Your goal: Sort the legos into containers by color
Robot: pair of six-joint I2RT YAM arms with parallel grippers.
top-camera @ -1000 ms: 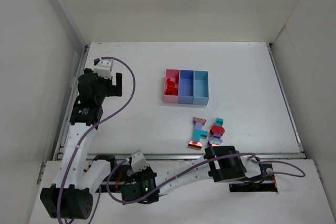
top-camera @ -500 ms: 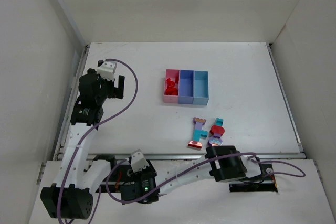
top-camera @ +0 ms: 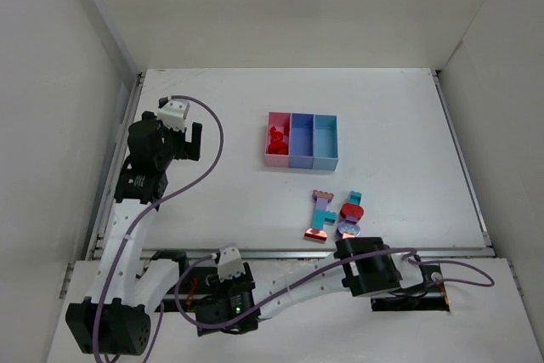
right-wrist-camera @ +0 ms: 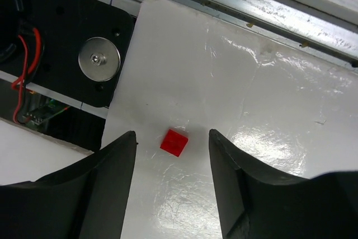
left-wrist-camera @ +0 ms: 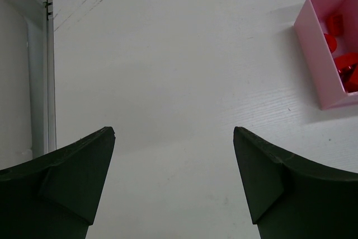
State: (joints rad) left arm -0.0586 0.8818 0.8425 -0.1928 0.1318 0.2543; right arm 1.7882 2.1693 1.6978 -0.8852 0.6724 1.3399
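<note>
Top external: left gripper at the left of the table, jaws spread wide, nothing between. Right gripper just near of the table's edge rail — jaws parted, small red lego lying loose between the fingers, touching neither. Containers further right, red bricks in the pink bin — mixed clump just near of them.

Left arm extended forward along left side; left gripper held wide apart, nothing clasped. Right arm folded low near bases; right gripper pointed downward, jaws parted.
</note>
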